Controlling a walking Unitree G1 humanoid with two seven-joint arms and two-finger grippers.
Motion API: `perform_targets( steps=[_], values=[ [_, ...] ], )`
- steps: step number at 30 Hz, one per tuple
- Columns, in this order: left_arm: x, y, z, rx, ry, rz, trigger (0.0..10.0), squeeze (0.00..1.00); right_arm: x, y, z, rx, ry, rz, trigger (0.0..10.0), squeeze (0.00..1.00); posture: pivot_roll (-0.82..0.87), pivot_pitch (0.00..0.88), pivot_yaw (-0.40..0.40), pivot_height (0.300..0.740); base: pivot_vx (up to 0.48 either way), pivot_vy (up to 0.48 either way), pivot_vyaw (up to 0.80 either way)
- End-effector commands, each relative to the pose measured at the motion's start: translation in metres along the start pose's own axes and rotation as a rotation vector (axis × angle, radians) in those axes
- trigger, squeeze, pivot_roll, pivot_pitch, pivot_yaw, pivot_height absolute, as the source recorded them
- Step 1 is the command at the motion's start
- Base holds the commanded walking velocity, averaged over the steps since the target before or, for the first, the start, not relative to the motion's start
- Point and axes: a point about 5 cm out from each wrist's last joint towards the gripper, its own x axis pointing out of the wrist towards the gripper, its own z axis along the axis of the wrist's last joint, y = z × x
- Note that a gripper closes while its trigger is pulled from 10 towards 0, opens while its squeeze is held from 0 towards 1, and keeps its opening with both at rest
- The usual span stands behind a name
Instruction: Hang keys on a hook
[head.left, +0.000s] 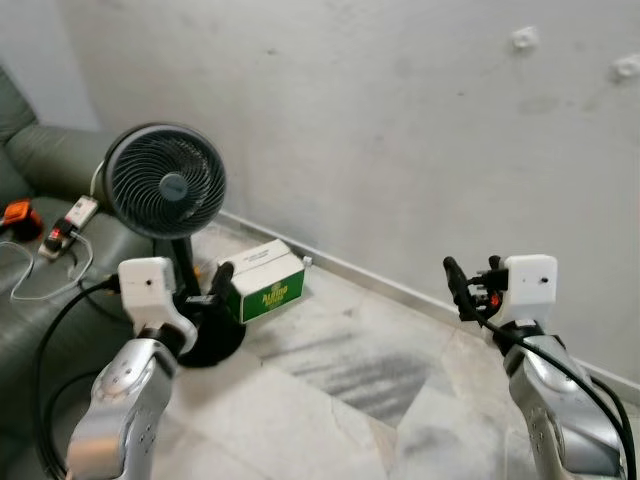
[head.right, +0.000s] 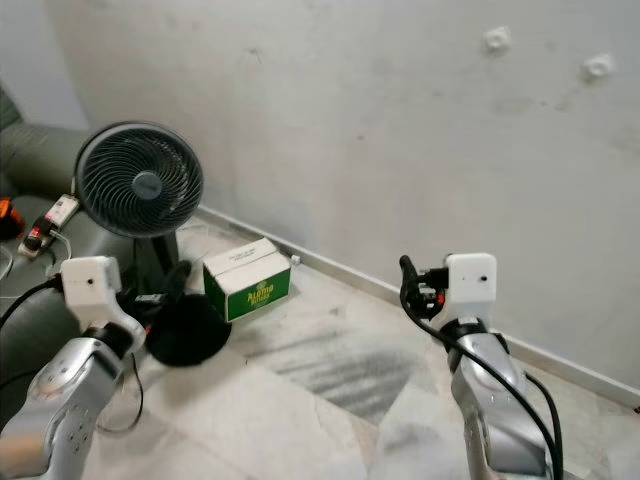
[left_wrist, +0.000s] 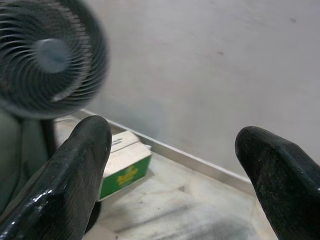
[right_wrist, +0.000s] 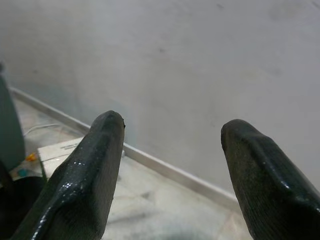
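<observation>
Two silver arms, white box-shaped wrist modules, black cables alongside; left gripper (head.left: 218, 281) and right gripper (head.left: 468, 285) have glossy black fingers.

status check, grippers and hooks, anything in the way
Left gripper open, empty, raised near the fan. Right gripper open, empty, facing the wall. Two white wall hooks high up. Green-and-white box on the floor.

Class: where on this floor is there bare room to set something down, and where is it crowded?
Free: marble floor between green carton, wall skirting and the right gripper. Crowded: around the fan, whose base touches the carton beside the left gripper and sofa cables.
</observation>
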Motion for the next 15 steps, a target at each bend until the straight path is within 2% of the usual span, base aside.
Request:
perform_targets(
  steps=[1, 9, 15],
  values=[
    [0.0042, -0.0109, 0.0022, -0.026, -0.001, -0.058, 10.0, 0.00, -0.0027, -0.0052, 0.0015, -0.011, 0.002, -0.017, 10.0, 0.00, 0.01, 0.000, 0.011, 0.740, 0.000, 0.000, -0.80],
    [0.0062, -0.0134, 0.0070, -0.051, -0.013, -0.071, 10.0, 0.00, -0.0049, -0.0062, 0.0024, -0.019, -0.006, -0.022, 10.0, 0.00, 0.00, 0.000, 0.017, 0.740, 0.000, 0.000, -0.80],
    [0.0062, -0.0145, 0.0080, -0.062, -0.013, -0.087, 10.0, 0.00, -0.0049, -0.0053, 0.0038, -0.020, -0.015, -0.019, 10.0, 0.00, 0.00, 0.000, 0.020, 0.740, 0.042, 0.000, -0.08]
  ],
)
